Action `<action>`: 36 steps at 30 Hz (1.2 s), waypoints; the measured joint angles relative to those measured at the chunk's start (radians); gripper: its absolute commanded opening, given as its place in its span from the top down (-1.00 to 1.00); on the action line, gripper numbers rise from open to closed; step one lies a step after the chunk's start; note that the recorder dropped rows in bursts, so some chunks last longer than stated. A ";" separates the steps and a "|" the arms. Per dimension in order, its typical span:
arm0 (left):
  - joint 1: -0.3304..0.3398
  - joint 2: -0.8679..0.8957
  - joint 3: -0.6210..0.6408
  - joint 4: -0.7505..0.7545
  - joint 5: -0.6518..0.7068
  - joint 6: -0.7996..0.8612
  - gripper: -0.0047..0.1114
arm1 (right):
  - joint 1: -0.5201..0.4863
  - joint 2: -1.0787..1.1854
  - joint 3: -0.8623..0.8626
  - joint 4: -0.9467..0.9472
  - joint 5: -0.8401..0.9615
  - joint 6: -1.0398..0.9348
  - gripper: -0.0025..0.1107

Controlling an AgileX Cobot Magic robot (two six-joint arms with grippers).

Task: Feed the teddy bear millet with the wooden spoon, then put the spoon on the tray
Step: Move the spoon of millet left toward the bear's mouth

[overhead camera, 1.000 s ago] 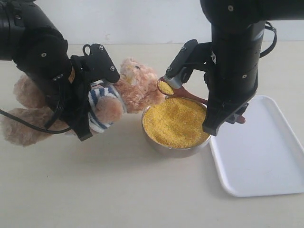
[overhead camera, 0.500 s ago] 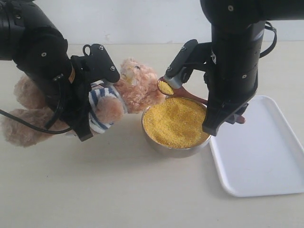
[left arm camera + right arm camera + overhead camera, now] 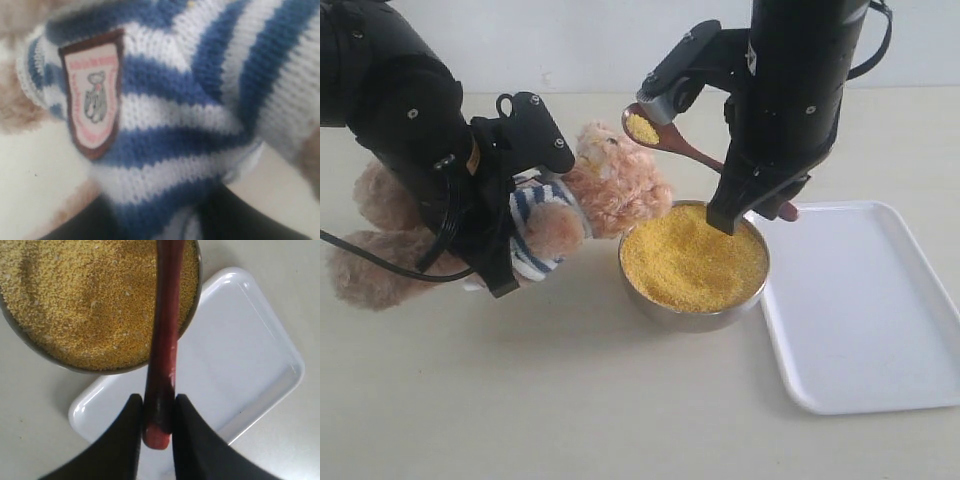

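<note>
The teddy bear [image 3: 610, 185] is propped up at the left, its head toward the steel bowl [image 3: 692, 318] full of millet [image 3: 690, 258]. My left gripper [image 3: 520, 205] is shut on its striped torso; the left wrist view shows the shirt [image 3: 200, 100] pressed between the dark jaws of this gripper [image 3: 165, 220], the badge clear of them. My right gripper [image 3: 752, 208] is shut on the handle end of the wooden spoon [image 3: 670, 140]. The spoon's bowl holds millet [image 3: 642, 128] just above and right of the bear's head. In the right wrist view the gripper [image 3: 159, 402] pinches the spoon [image 3: 165, 315] over the white tray.
The white tray [image 3: 880, 320] lies right of the bowl with nothing on it, and it also shows under the right gripper as the tray [image 3: 240, 360]. The bear's legs [image 3: 370, 270] sprawl to the far left. Bare beige table lies in front.
My right gripper has lifted the loaded spoon up and to the left, from over the bowl's rim to beside the bear's head. The left gripper and bear have barely moved.
</note>
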 measured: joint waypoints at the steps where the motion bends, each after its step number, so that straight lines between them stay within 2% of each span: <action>1: 0.000 0.000 0.000 -0.004 -0.002 0.000 0.85 | 0.000 0.000 -0.001 0.011 0.000 0.001 0.96; 7: 0.000 0.000 0.000 -0.063 -0.004 0.049 0.85 | 0.000 0.000 -0.001 0.033 0.002 0.022 0.96; 30: 0.000 0.000 0.000 -0.064 -0.006 0.053 0.85 | 0.000 0.000 -0.002 0.109 0.004 0.072 0.96; 36: 0.000 0.000 0.000 -0.064 -0.006 0.053 0.85 | 0.000 0.000 -0.054 0.119 0.002 0.090 0.96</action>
